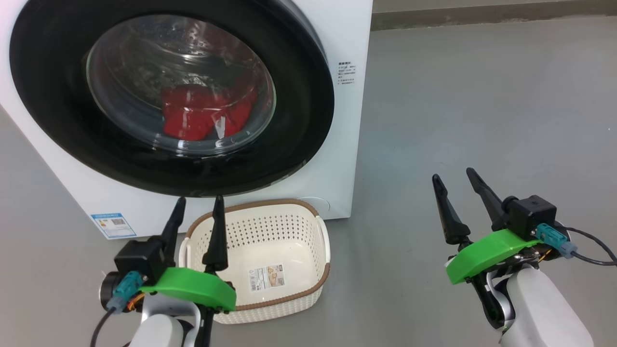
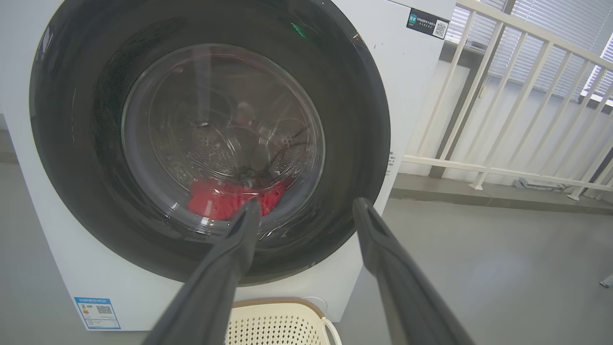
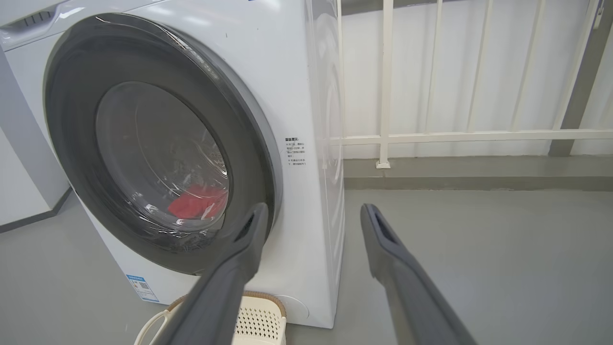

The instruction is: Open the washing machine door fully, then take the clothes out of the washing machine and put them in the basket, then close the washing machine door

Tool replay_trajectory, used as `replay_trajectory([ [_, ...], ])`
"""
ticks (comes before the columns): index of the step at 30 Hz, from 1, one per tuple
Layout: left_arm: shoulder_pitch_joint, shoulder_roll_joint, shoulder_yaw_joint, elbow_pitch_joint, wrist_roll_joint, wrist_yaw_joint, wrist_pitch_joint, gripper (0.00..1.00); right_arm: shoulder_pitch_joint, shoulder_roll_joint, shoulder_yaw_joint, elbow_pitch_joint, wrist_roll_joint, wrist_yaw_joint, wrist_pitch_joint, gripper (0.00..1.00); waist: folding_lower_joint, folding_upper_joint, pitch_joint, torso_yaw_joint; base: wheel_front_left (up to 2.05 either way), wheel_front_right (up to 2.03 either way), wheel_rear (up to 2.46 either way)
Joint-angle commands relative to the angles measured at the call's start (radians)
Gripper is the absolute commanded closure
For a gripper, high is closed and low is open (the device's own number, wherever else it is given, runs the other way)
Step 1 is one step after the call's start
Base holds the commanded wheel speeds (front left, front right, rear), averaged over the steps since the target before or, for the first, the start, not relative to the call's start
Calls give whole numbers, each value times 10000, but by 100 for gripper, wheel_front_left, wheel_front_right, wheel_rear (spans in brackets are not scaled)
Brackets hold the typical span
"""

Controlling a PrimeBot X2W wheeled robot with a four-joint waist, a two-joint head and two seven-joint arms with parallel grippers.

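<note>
The large round washing machine door, with a wide glossy black rim and a bulging clear glass window, lies closed against the front of the big white front-loading washing machine; through the glass the bright red fabric clothes lie in a small heap at the bottom of the perforated steel drum; a small blue label is stuck at the machine's lower left corner, and a block of fine print sits on its front just right of the door.

The small cream-white perforated plastic basket with a brown woven-look rim stands on the grey floor just in front of the machine, below the door's lower edge; it holds no clothes, and a paper label lies on its bottom.

The left gripper hangs over the basket's near left corner, its two long dark fingers spread apart with nothing between them, tips pointing at the lower part of the door; the right gripper is likewise released and empty, over bare floor well to the right of the machine and the basket.

A white railing runs behind the machine on its right side.
</note>
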Motion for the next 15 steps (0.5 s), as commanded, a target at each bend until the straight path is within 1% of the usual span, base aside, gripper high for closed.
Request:
replay_trajectory([
  [1, -454, 203, 224, -191, 244, 116, -148, 0, -442, -44, 232, -228, -269, 4, -159, 0, 0, 0, -9, -2, 0, 0, 0],
  [9, -664, 218, 49, -64, 903, 148, -383, 0, -568, -64, 362, -253, -1158, 4, -392, 0, 0, 0, -8, -9, 0, 0, 0],
  [15, -711, 218, 98, -13, 754, 190, -383, 0, -597, -64, 182, -254, -1137, 4, -392, 0, 0, 0, 43, -14, 0, 0, 0],
])
